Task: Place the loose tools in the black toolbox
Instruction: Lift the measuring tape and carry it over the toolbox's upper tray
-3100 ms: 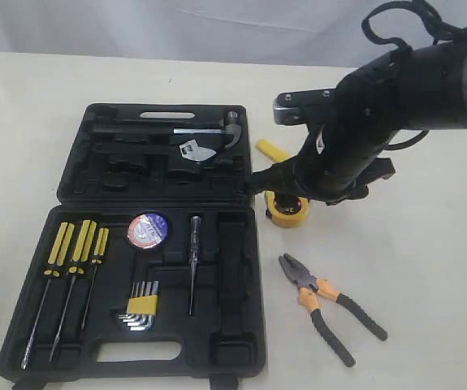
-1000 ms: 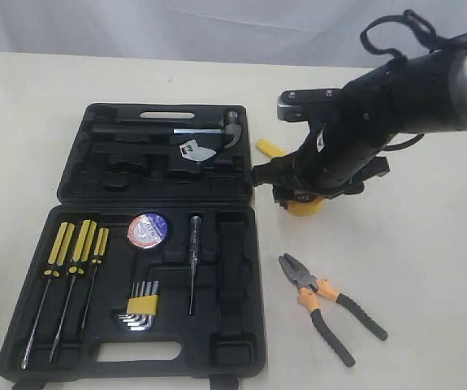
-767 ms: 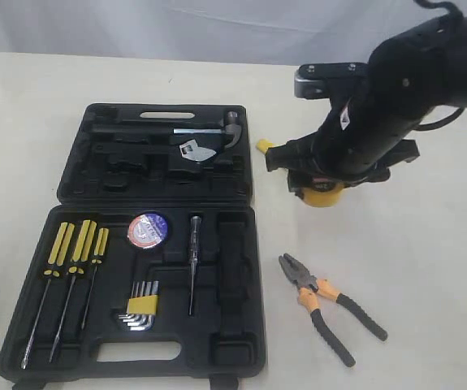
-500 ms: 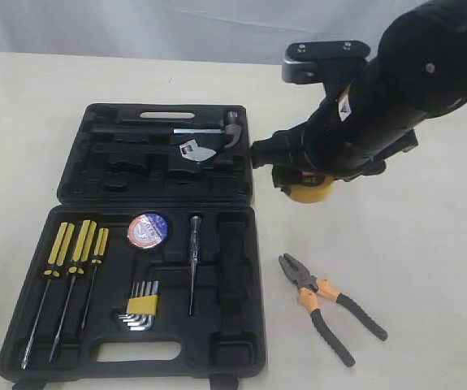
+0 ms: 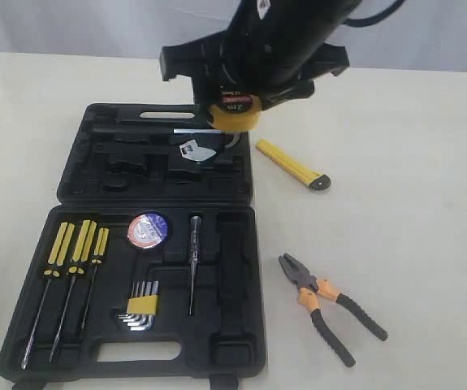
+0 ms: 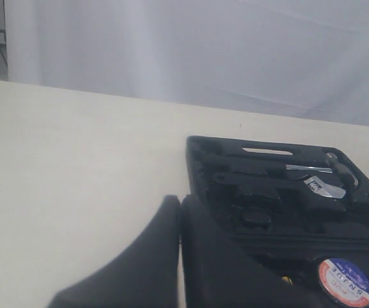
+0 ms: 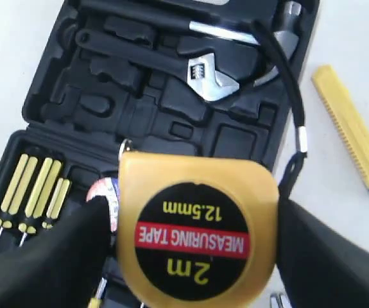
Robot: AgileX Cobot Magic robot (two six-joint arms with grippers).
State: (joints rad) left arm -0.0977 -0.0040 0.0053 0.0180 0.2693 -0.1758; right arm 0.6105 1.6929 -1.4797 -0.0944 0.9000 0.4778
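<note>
Gripping the yellow-black round tape measure (image 5: 235, 110) between its fingers, the right pincer (image 7: 194, 256) hangs above the lid half of the open black toolbox (image 5: 79, 183). On the tabletop (image 5: 412, 162) to the box's right lie the yellow utility knife (image 5: 291, 164) and, nearer the camera, the orange-handled pliers (image 5: 326, 305), well apart. The dark tape roll (image 5: 148, 229) sits in a recess of the base half. The left pincer (image 6: 181, 256) has its fingers pressed together, empty.

Three yellow screwdrivers (image 5: 81, 241) lie at the lower left. Hex keys (image 5: 141, 305) sit just right of them. A silver wrench (image 5: 195, 151) lies higher up.
</note>
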